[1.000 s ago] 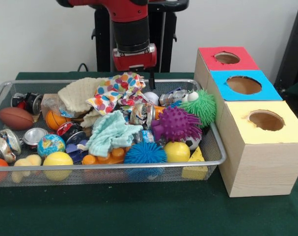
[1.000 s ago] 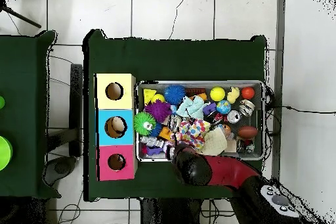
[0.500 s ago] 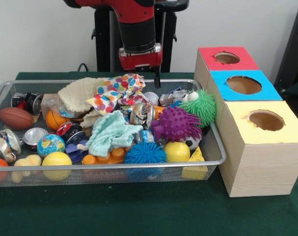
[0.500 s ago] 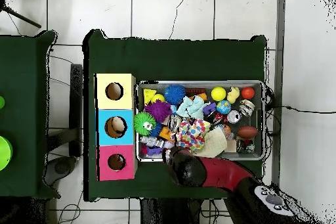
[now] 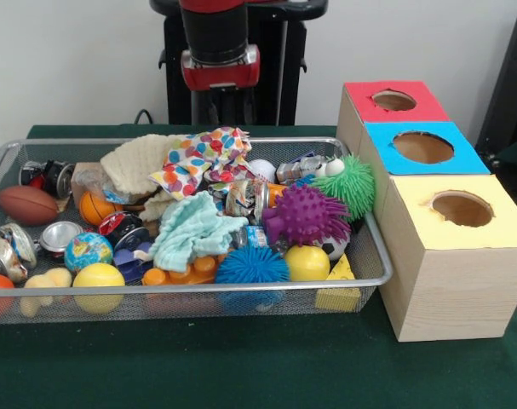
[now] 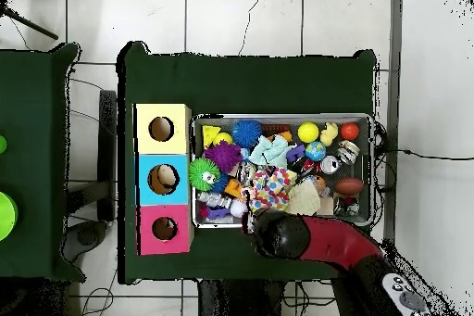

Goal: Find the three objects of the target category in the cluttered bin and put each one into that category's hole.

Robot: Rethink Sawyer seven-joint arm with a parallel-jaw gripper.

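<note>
Arm above wire bin's far rim; jaws hidden in both views, state unclear. Overhead alone shows pale object, possibly ball, inside blue box hole.

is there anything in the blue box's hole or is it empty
Not empty. In the overhead view a pale object shows inside the blue box hole; what it is cannot be told.

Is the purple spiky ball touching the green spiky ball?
Touching. In the front view the purple spiky ball presses against the green spiky ball, their spikes overlapping with no gap. The overhead view also shows them side by side without space.
</note>
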